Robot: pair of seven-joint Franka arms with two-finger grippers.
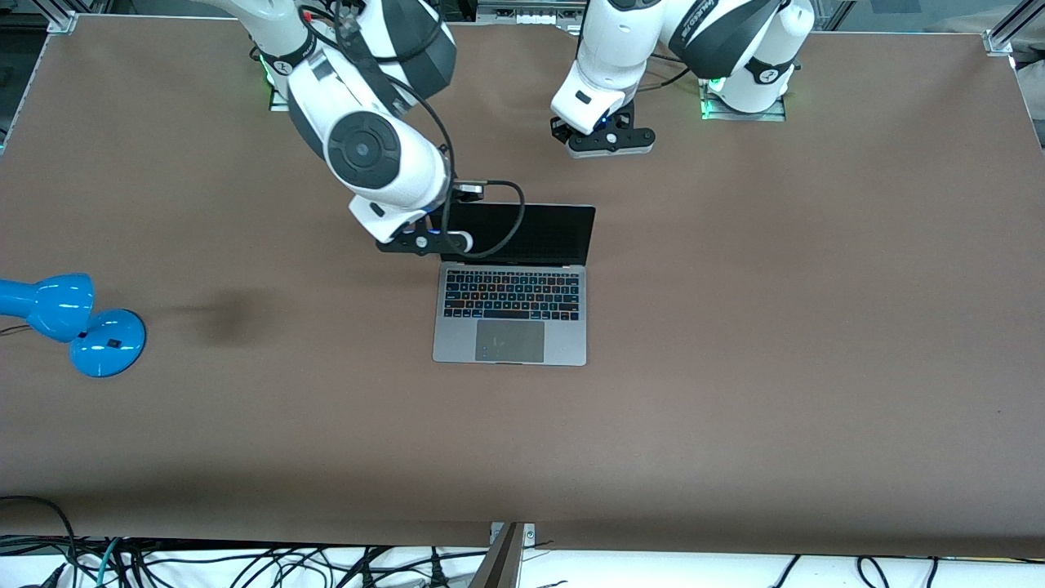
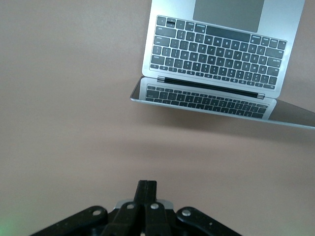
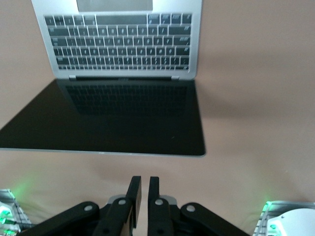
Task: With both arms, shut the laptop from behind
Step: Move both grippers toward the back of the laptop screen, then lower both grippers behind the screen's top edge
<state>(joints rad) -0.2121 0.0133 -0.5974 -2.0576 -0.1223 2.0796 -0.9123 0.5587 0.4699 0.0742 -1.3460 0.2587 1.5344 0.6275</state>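
Observation:
The silver-grey laptop lies open in the middle of the table, its black screen standing up on the side toward the arms' bases. It also shows in the left wrist view and the right wrist view. My right gripper is over the screen's top corner toward the right arm's end; its fingers are almost together with a thin gap and hold nothing. My left gripper hangs over bare table between the laptop and the left arm's base, shut and empty.
A blue desk lamp lies on the brown table at the right arm's end. Cables run along the table's edge nearest the front camera. A black cable loops from the right wrist across the screen.

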